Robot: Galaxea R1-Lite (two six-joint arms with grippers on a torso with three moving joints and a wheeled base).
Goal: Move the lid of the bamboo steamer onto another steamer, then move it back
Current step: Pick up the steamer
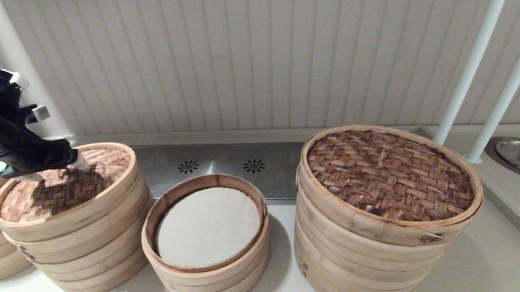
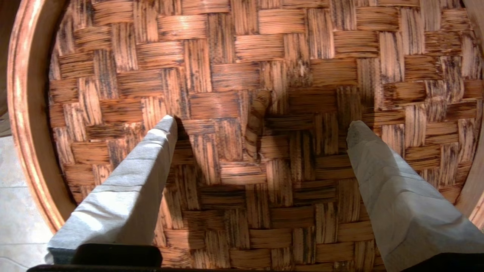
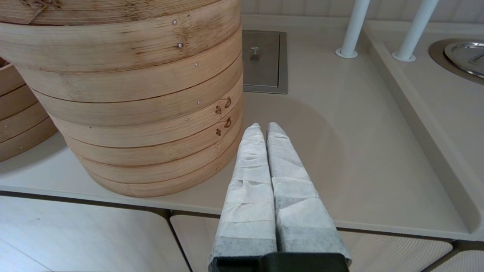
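left tool spread wide, straddling the bamboo steamer lid loop

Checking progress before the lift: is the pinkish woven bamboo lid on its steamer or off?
On: the pinkish-tan woven bamboo lid sits flush atop the medium stack, left end effector open around its loop handle.

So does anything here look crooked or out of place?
No, the biggest steamer's dark lid sits level on its stack. The smallest steamer has no lid, showing its white cloth. The left pincer is open over the pinkish lid.
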